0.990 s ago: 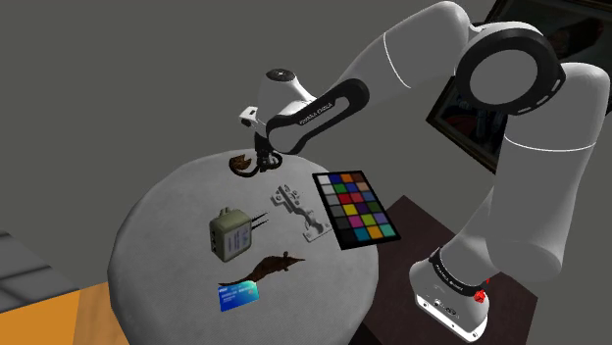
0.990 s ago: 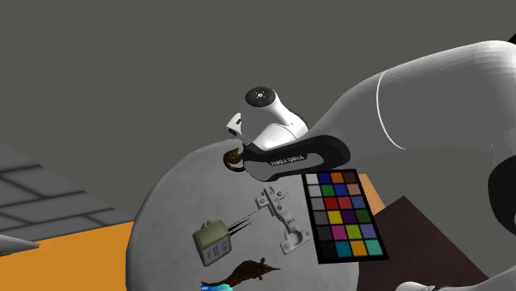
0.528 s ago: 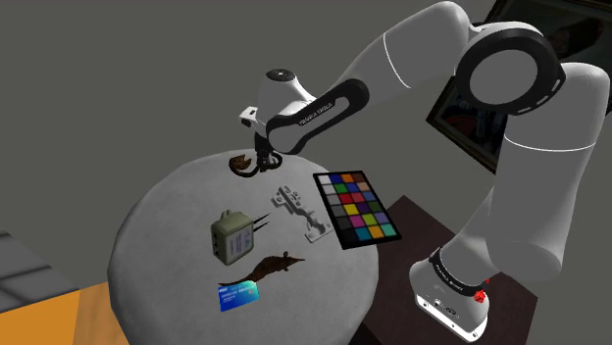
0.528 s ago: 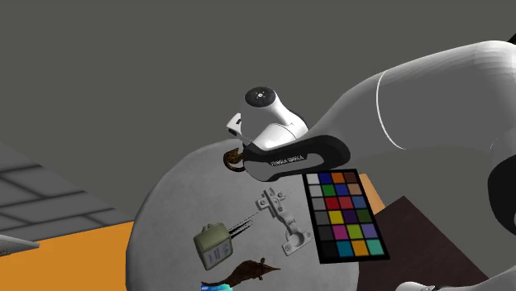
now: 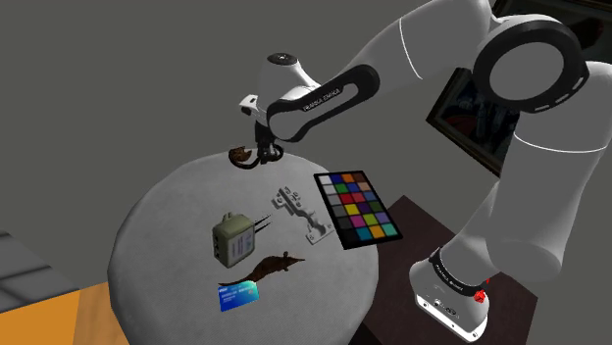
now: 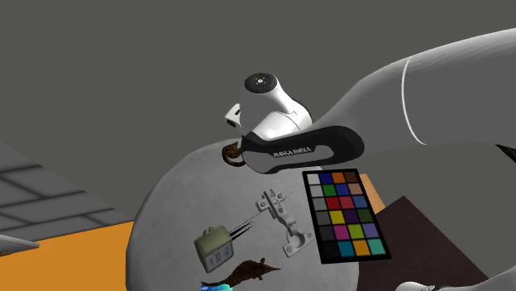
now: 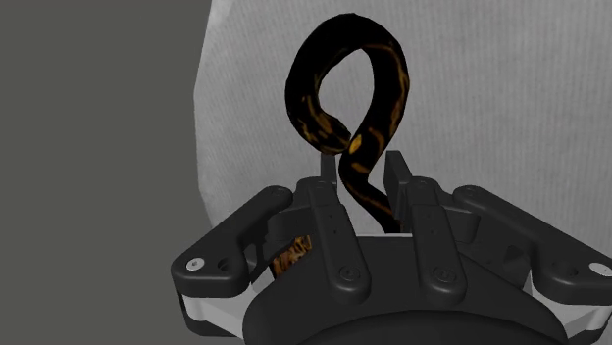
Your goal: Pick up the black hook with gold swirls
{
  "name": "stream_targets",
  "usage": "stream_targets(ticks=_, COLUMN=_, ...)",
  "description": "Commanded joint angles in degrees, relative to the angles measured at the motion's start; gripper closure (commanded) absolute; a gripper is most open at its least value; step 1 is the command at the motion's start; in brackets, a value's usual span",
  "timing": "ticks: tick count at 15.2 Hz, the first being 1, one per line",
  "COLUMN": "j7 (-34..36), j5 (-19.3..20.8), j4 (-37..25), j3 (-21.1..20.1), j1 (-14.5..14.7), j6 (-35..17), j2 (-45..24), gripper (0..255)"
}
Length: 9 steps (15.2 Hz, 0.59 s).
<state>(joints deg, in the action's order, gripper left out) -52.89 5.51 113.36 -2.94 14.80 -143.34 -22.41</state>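
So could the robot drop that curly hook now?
Maybe. The gripper pinches only the thin tail of the black hook with gold swirls, so the big loop sticking out could swing or slip free. The hook is also close to the edge of the round table, so if dropped it might tumble off.

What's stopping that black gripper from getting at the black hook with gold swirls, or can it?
Probably yes: nothing blocks it. In the wrist view the gripper has its fingers on either side of the black hook with gold swirls, clasping its stem.
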Motion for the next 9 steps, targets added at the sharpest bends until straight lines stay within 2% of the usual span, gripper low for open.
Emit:
stream_targets(ticks=1, j7=-0.1, j5=-0.1, j4=0.0, j3=-0.1, j1=0.0, j6=1.1, j2=1.0, gripper=255)
stream_targets(ticks=9, j7=-0.5, j5=-0.6, j4=-1.1, j3=-0.3, j1=-0.1, j6=5.0, j2=3.9, gripper=255)
